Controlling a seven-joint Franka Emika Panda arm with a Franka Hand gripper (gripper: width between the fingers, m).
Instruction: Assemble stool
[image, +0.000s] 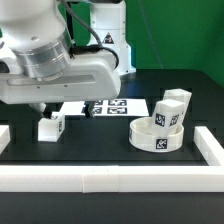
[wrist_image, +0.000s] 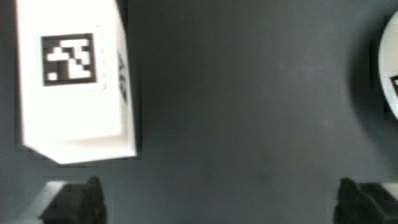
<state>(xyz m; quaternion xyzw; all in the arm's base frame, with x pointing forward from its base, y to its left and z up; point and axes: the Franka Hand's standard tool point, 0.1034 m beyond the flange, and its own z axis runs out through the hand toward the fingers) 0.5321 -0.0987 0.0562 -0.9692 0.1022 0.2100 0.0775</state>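
Figure: the stool parts and the arm, exterior and wrist views. The claw (wrist_image: 222, 203) is open wide and holds nothing; the space between its dark fingertips (wrist_image: 71, 200) shows only bare black worktop (image: 100, 135). One loose leg (image: 50, 127), a white block with a square tag, lies on the worktop at the exterior view's left, beneath the arm (image: 55, 60), clear of both fingertips in the wrist view. The round seat (image: 150, 140) lies flat at the exterior view's right, well apart from that leg. Two more legs (image: 176, 106) appear to rest on it, close together. The marker board (image: 120, 105) lies behind, between leg and seat. White border rails (image: 110, 179) edge the worktop.
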